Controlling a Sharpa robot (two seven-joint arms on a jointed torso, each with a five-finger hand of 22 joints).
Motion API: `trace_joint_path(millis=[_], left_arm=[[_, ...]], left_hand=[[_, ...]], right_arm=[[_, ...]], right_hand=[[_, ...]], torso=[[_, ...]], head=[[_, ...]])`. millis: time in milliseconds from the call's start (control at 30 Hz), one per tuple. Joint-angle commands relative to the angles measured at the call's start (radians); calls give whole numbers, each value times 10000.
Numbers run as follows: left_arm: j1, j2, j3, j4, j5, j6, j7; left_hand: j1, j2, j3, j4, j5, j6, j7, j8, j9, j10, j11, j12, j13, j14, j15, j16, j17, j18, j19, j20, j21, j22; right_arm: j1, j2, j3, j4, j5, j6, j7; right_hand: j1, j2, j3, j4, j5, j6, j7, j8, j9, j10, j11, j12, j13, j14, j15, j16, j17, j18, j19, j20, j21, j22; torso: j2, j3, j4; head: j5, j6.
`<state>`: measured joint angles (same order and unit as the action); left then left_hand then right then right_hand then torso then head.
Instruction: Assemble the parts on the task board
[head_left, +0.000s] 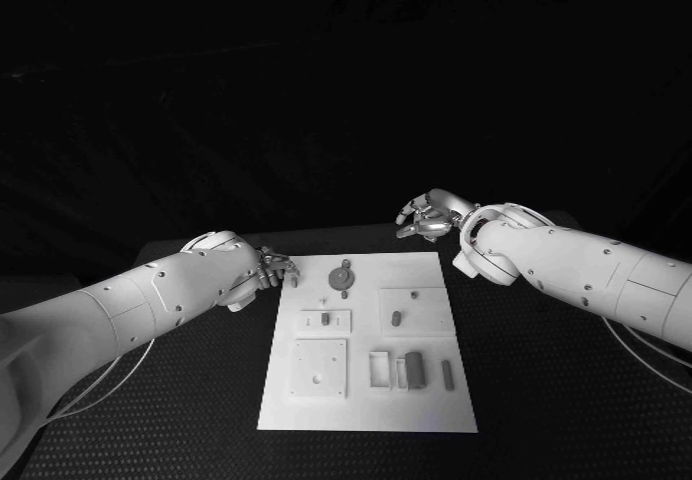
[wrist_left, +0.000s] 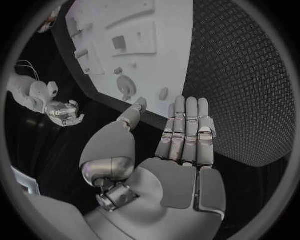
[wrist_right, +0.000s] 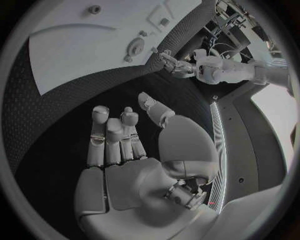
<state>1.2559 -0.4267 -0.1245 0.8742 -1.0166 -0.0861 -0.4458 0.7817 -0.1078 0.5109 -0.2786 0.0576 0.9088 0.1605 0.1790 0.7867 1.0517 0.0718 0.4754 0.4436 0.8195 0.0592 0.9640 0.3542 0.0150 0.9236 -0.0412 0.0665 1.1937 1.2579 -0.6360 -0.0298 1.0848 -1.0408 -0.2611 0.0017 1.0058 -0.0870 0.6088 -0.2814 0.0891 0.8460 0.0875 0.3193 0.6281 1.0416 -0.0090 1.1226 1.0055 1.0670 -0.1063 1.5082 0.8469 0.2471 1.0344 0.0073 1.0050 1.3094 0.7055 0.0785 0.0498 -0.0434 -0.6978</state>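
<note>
- Nearest to us on the desk (head_left: 173, 420) lies the task board (head_left: 433, 405), a white plate running away from us down the middle.
- At its near end we see a square recessed plate (head_left: 319, 366) on the left and, to the right of it, a small open frame (head_left: 379, 368) with a dark block (head_left: 414, 369) just beside it and a slim dark bar (head_left: 447, 374) further right; both look loose, not seated.
- Mid-board we see a small fixture with a dark part (head_left: 326, 319) on the left and a short dark pin (head_left: 395, 318) lying on a raised square to the right.
- Toward the far end a round dark disc part (head_left: 342, 276) sits on the board, with a few small pegs near it.
- Our left hand (head_left: 270, 270) hangs just off the board's far left edge, level with the disc; its wrist view shows the fingers (wrist_left: 187, 130) straight, side by side and holding nothing.
- Our right hand (head_left: 428, 217) is beyond the far right corner of the board, over the dark desk; the palm is empty, the fingers (wrist_right: 112, 137) loosely apart and a little curled.
- We judge that no part is in hand and the assembly is barely begun: this is the approach before a first pick.
- The next move, we think, calls for one hand to come in over the board, most likely the left toward the disc or a peg beside it, with fingers spread enough to close on a small piece lying flat without nudging its neighbours.
</note>
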Motion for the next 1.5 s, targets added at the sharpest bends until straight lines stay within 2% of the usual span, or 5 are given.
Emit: trace_joint_path(millis=[33,300,500,1167,1500], left_arm=[[1,146,4,-319,-246,-19,247],[-29,478,7,-768,-179,264,381],[-123,768,7,-1140,-176,402,446],[-254,1069,3,-1689,-141,505,530],[-331,1234,-5,-2022,-141,555,580]], left_hand=[[60,70,26,55,47,-1,-15,102,23,63,14,-44,-48,89,52,-43,-9,-57,29,51,-2,-39],[-284,186,-110,388,11,324,-189,334,51,366,-86,-104,-228,321,-26,-100,30,-10,214,-3,11,-164],[-340,291,-118,462,5,515,-276,398,26,434,-105,-135,-287,355,-49,-119,52,-13,237,-24,11,-200],[-281,515,-112,399,7,673,-302,274,-246,455,-87,-225,-397,335,-38,-178,90,-35,205,-23,9,-254],[-176,704,-93,301,18,727,-300,225,-370,476,-83,-254,-442,336,-36,-201,112,-44,199,-20,12,-273]], right_arm=[[2,-12,4,37,15,49,91],[3,-14,4,60,15,44,77],[4,2,5,84,15,46,76],[13,-11,9,144,15,29,62],[31,5,13,146,15,18,61]], right_hand=[[-97,-6,-36,18,59,1378,218,-70,-11,-803,104,-8,-8,-25,42,-46,15,147,-54,-20,-54,129],[-96,-5,-34,20,59,1373,222,-76,-10,-805,109,-7,-8,-26,48,-46,15,147,-53,-20,-55,129],[-94,-3,-32,21,60,1371,225,-79,-9,-807,112,-6,-7,-26,51,-46,16,147,-52,-21,-55,130],[-75,-1,-24,12,60,1371,231,-86,-1,-811,119,0,-6,-25,61,-43,19,147,-49,-23,-55,132],[-81,-2,-26,18,59,1372,233,-89,2,-813,122,2,-5,-25,64,-42,20,147,-48,-22,-55,133]], torso=[[4,9,-1],[4,5,11],[-2,6,9],[-17,0,5],[-12,7,-11]], head=[[-22,5],[-67,-40],[-69,-102],[-123,-203],[-165,-225]])
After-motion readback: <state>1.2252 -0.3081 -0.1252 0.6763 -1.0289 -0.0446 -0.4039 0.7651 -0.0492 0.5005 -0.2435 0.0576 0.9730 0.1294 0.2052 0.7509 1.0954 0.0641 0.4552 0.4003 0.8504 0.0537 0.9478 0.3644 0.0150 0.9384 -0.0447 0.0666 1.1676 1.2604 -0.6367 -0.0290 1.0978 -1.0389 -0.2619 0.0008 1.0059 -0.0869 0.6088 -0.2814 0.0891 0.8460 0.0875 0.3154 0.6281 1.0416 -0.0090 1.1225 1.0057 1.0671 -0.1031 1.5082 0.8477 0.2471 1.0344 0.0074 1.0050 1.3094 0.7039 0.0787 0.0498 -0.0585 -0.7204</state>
